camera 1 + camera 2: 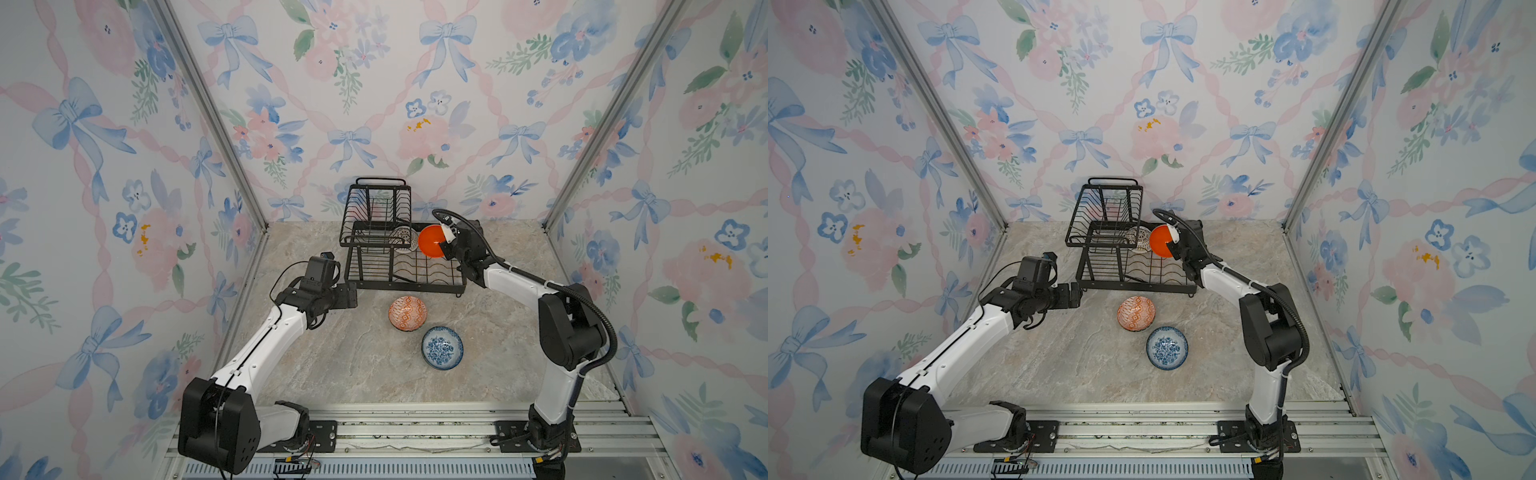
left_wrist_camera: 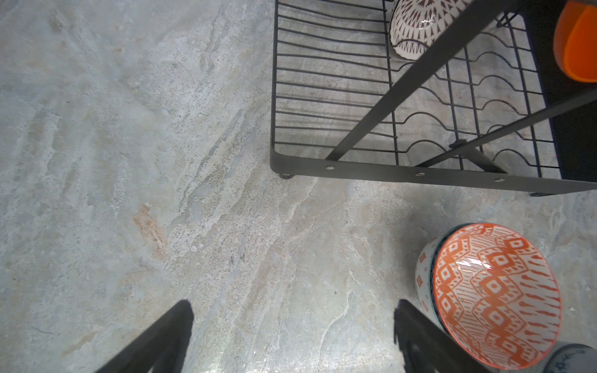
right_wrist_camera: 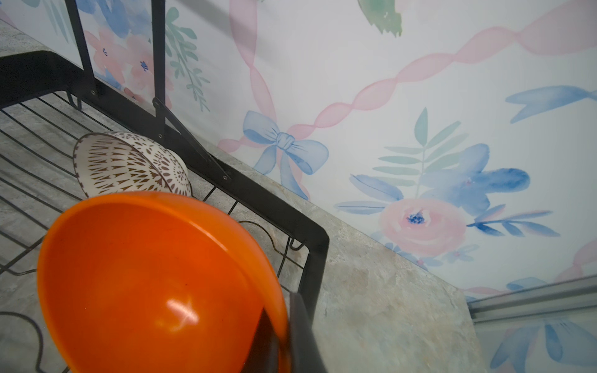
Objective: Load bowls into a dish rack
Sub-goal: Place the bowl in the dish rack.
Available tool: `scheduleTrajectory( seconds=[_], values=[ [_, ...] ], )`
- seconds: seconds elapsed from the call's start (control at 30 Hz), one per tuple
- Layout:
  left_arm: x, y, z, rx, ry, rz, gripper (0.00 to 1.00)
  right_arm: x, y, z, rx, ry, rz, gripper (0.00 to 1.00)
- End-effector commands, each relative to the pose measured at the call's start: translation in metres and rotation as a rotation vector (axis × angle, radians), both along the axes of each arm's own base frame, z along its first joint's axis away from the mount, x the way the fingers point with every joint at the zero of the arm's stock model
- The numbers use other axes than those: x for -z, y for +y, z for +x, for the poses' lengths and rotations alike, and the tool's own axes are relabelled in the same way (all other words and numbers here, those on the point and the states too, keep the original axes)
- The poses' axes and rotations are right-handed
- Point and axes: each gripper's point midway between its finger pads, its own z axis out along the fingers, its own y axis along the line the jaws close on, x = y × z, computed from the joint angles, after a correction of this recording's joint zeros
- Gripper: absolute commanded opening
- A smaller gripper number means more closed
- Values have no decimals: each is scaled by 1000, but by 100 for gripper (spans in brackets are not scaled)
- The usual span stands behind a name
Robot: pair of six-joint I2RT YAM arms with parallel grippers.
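Note:
The black wire dish rack point(image 1: 411, 286) point(image 1: 1133, 286) point(image 2: 420, 174) point(image 3: 274, 206) stands at the back of the table. A white bowl with a dark pattern point(image 1: 405, 243) point(image 1: 1142, 241) point(image 2: 416, 25) point(image 3: 129, 168) leans on edge in its lower tray. My right gripper point(image 1: 448, 240) point(image 3: 281, 303) is shut on the rim of a plain orange bowl point(image 1: 432, 242) point(image 1: 1160, 242) point(image 3: 155, 274), held tilted above the tray's right end. An orange-and-white geometric bowl point(image 1: 407, 313) point(image 2: 494, 294) and a blue floral bowl point(image 1: 442, 347) point(image 1: 1167, 347) sit on the table. My left gripper point(image 1: 351, 296) point(image 2: 292, 310) is open and holds nothing, left of the geometric bowl.
The raised basket point(image 1: 376, 208) with its loop handle takes up the rack's left half. Flowered walls close in the back and both sides. A metal rail point(image 1: 415, 432) carrying both arm bases runs along the front edge.

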Motion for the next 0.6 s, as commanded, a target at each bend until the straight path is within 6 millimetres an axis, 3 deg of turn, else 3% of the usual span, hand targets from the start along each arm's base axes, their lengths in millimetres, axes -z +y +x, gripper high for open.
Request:
scheduleTrajectory(
  seconds=[0.0,0.57],
  values=[
    [6,1,-1,11,17,4,98,-17,5,11,-18,-117,-27,0],
    [9,1,0,6,28,3,98,-7,-14,49,44,-277,-226,0]
  ],
)
